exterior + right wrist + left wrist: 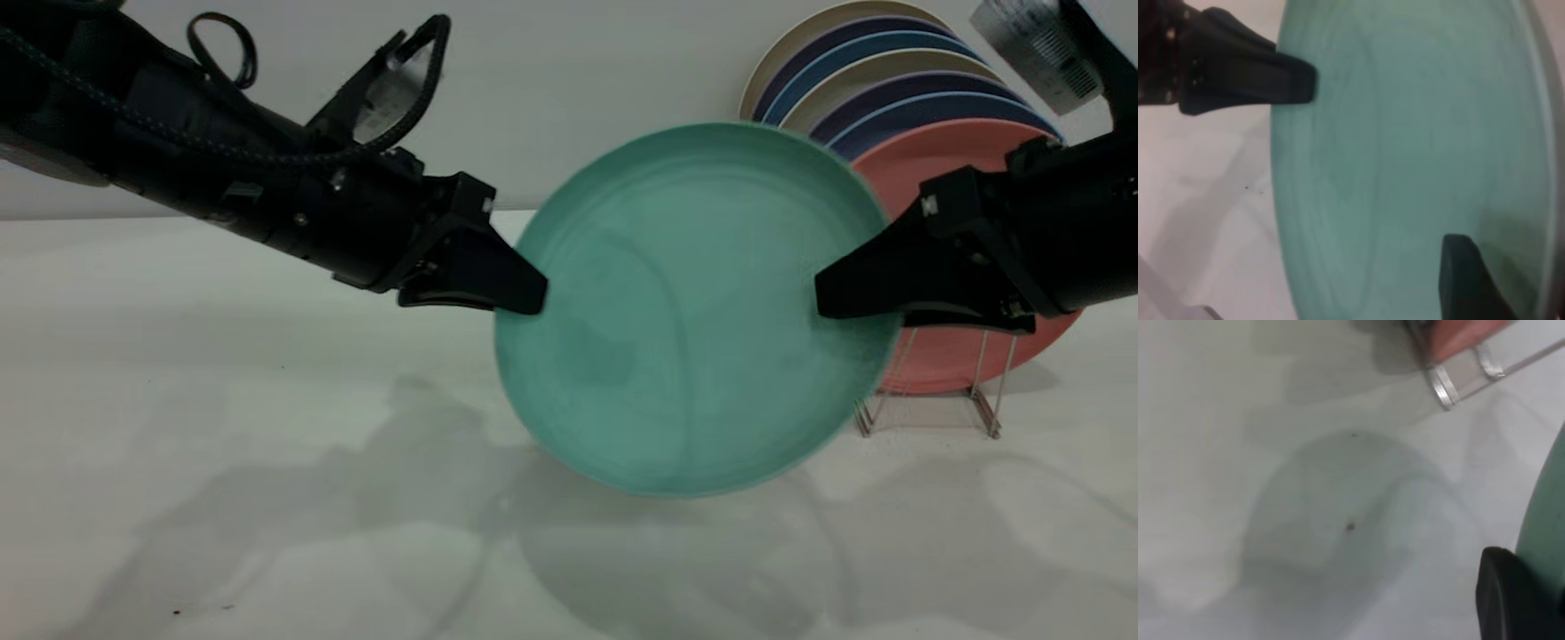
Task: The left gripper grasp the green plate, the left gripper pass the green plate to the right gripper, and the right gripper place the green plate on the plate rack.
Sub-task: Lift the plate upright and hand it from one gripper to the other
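Note:
The green plate hangs upright in the air above the table, between the two arms. My left gripper is shut on its left rim. One wedge finger lies against the plate's edge in the left wrist view. My right gripper is part open around the right rim, with one finger across the plate's face. The right wrist view also shows the left gripper on the far rim. The plate rack stands behind the plate at the right.
The rack holds a salmon-pink plate in front and several blue and cream plates behind it. The rack's wire base and the pink plate show in the left wrist view. The white table lies below.

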Robot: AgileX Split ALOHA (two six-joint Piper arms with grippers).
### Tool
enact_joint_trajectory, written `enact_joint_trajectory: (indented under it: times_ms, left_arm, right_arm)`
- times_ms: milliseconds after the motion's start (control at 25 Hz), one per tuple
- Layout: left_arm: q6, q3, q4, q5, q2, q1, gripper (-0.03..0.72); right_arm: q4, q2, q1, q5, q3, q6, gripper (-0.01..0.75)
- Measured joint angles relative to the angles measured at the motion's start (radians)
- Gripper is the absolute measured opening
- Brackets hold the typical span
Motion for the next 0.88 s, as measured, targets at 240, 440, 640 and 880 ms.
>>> enact_joint_trajectory:
  times_ms: [240,440,640,880]
  left_arm:
    - [0.012,0.000,-0.030,0.028,0.000,-0.011,0.014]
    - [0.013,0.000,-0.034,0.028,0.000,-0.011,0.014]
    - [-0.007,0.000,-0.037,0.031,0.000,-0.011,0.020]
    - [-0.066,0.000,-0.011,0.027,0.000,-0.011,0.156]
  right_arm:
    - [0.001,0.000,0.000,0.000,0.000,0.007,0.299]
    - [0.007,0.000,0.000,-0.006,0.000,0.022,0.107]
    - [0.011,0.001,-0.002,-0.016,-0.002,0.024,0.091]
    - [0.010,0.001,-0.002,-0.045,-0.004,0.022,0.091]
